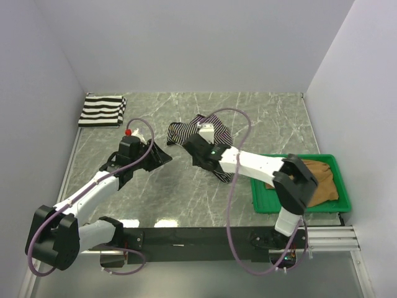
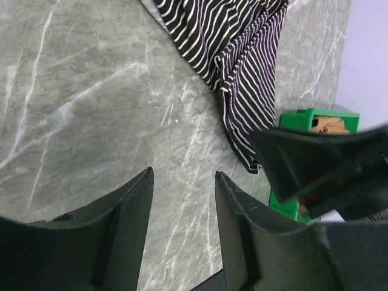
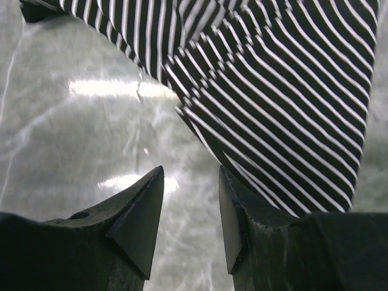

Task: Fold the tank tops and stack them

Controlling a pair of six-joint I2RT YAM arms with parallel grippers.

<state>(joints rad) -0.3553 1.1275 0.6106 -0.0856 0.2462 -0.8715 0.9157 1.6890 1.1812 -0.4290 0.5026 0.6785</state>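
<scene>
The pinstriped tank top lies crumpled in the middle of the marble table, seen close up in the left wrist view and the right wrist view. My right gripper hovers at its near edge, open, with only bare table between the fingers. My left gripper is just left of the cloth, open and holding nothing. A wide-striped black-and-white tank top lies folded at the back left. The tan-brown tank top sits bunched in the green tray.
The green tray stands on the right side of the table, near the right arm's elbow. White walls close in the table at the left, back and right. A black rail runs along the near edge.
</scene>
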